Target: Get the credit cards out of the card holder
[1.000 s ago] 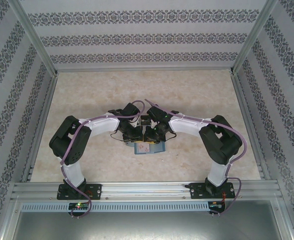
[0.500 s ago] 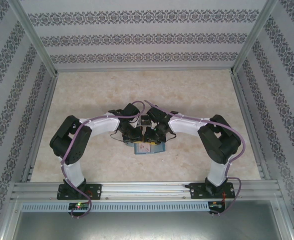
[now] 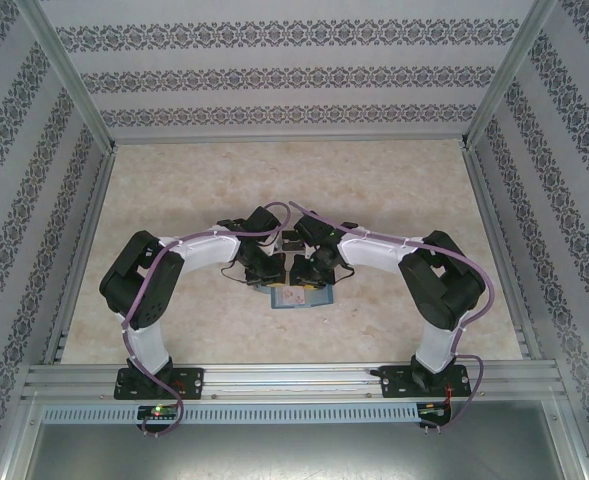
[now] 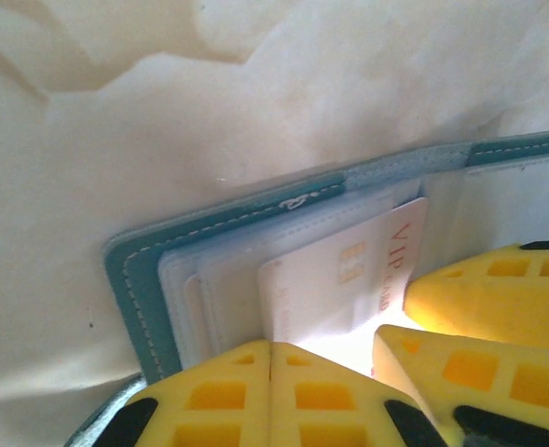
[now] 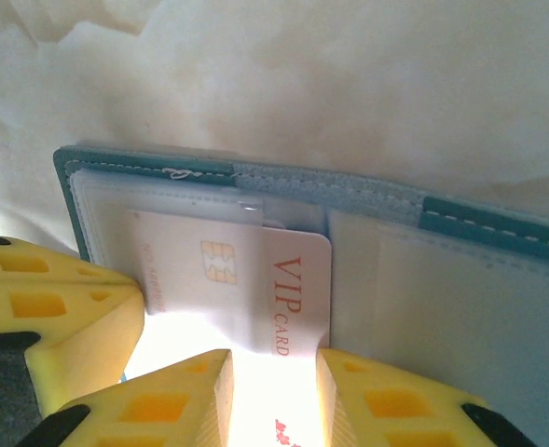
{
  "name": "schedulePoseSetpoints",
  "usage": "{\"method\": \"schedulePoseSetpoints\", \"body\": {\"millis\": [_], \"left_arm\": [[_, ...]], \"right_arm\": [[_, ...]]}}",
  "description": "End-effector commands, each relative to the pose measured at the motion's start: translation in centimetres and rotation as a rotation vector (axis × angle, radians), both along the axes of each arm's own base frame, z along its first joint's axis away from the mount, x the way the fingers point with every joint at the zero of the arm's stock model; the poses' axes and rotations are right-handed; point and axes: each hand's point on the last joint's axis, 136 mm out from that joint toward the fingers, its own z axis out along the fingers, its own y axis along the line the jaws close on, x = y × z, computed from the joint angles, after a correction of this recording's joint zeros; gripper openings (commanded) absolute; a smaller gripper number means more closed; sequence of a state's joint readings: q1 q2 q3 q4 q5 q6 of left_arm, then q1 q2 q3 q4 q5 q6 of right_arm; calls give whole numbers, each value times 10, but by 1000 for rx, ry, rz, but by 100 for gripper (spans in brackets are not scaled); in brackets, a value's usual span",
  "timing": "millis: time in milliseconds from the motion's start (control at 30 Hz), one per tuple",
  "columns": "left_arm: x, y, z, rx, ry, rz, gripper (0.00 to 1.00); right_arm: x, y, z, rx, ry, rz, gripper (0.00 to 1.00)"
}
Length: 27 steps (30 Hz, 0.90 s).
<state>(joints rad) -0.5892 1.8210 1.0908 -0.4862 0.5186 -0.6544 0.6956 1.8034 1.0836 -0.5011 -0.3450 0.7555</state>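
1. Top external view: the left arm (image 3: 204, 250) and right arm (image 3: 374, 245) fold inward and meet over the card holder (image 3: 299, 298). The holder lies open on the table (image 3: 394, 190), midway between the two bases and nearer the front edge than the back.
2. Left wrist view: the left gripper (image 4: 270, 372) has its yellow fingers closed tip to tip with nothing visible between them. They sit over the near edge of the holder's teal-bordered leaf, apparently pinning it. I cannot tell whether they actually touch it.
3. Right wrist view: the right gripper (image 5: 272, 372) stands partly open, with a clear gap between its fingers. The near end of a pale credit card (image 5: 255, 279) lies in that gap, washed out by glare. Whether either pad touches the card cannot be told, and no pinch on it shows.
4. The card is partly out of its clear sleeve. Its lettering is exposed, and its left part, with the chip, is still under the sleeve.
5. The move turns on the card's short axis, which runs from the sleeve toward the holder's fold. The free edge is therefore nearest the right arm.
6. My judgement is that the right fingers must close on that free edge and draw it sideways, toward the fold, while the left gripper steadies the holder. A sideways pull would probably slide the card out of its sleeve.
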Motion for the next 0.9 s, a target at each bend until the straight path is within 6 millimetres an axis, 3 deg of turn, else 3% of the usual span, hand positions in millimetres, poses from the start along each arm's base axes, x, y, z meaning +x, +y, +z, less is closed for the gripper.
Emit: {"method": "schedulePoseSetpoints", "body": {"millis": [0, 667, 867], "left_arm": [[-5, 3, 0, 39, 7, -28, 0], [-9, 8, -11, 75, 36, -30, 0], [-11, 9, -14, 83, 51, -34, 0]], "right_arm": [[-2, -17, 0, -67, -2, -12, 32], [-2, -17, 12, -32, -16, -28, 32], [-5, -19, 1, -33, 12, -25, 32]]}}
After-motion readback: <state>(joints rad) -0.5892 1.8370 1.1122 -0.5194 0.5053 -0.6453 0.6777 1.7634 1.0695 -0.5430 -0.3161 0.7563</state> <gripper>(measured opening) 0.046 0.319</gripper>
